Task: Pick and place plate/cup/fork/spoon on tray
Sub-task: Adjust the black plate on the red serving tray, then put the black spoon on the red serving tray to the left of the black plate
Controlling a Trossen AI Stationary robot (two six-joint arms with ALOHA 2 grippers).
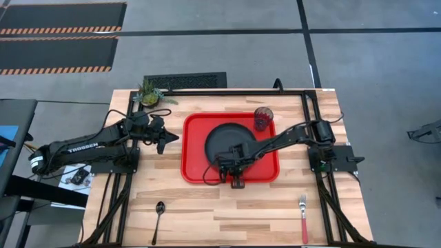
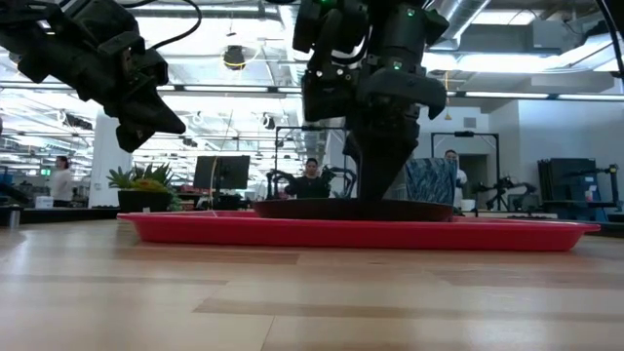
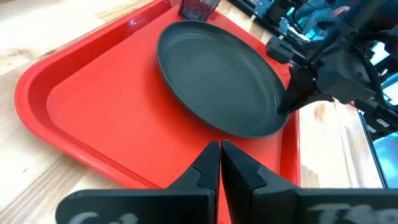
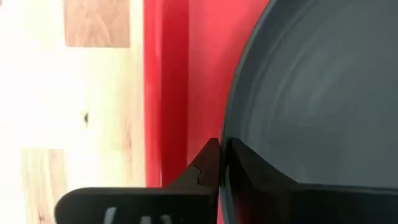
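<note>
The black plate [image 1: 231, 140] lies on the red tray [image 1: 196, 148] in the middle of the table; it also shows in the left wrist view [image 3: 214, 74]. The dark reddish cup [image 1: 262, 118] stands in the tray's far right corner. My right gripper [image 1: 231, 167] is shut on the plate's near rim. My left gripper [image 1: 173, 138] is shut and empty, above the table just left of the tray. The dark spoon [image 1: 159, 212] and the red-handled fork [image 1: 302, 219] lie on the wood near the table's front edge. My right gripper pinches the plate's near rim [image 4: 231, 124] between its two fingers, one finger [image 4: 208, 163] outside the rim over the tray and one [image 4: 255, 163] inside over the plate's well. The fingers point down, slanting from the table's right. The plate lies on the tray.
A small potted plant [image 1: 149, 94] stands at the table's far left corner. Black frame rails [image 1: 306, 103] run along the table's sides and back. Bare wood lies between the tray and the front edge. People show in the room behind the table in the low view.
</note>
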